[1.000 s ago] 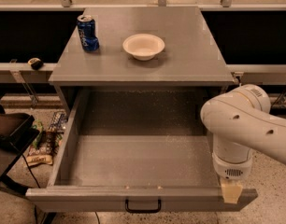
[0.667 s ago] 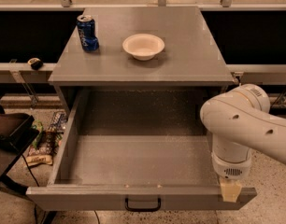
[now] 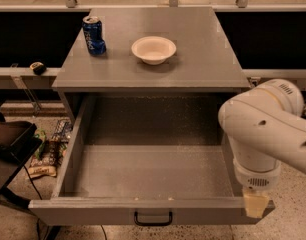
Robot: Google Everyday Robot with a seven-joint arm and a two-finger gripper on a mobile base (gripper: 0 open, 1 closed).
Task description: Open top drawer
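I see the top drawer [image 3: 93, 215] standing wide open, speckled floor showing, my gripper [image 3: 255, 205] at its front right corner, 5 o'clock, its grip I cannot tell, white bowl [image 3: 153, 49] and blue can [image 3: 93, 35] on the cabinet top [image 3: 208, 59] at 12 o'clock

Speckled grey top drawer [image 3: 143, 171], black handle [image 3: 153, 219]; cream pincer [image 3: 255, 205] at its front-right corner.

A: What does the arm [image 3: 273, 129] cover?
B: The top drawer's [image 3: 143, 169] right wall; the end effector [image 3: 255, 205] sits at its front right corner.
A: Cut off?
B: The arm, at the right edge.
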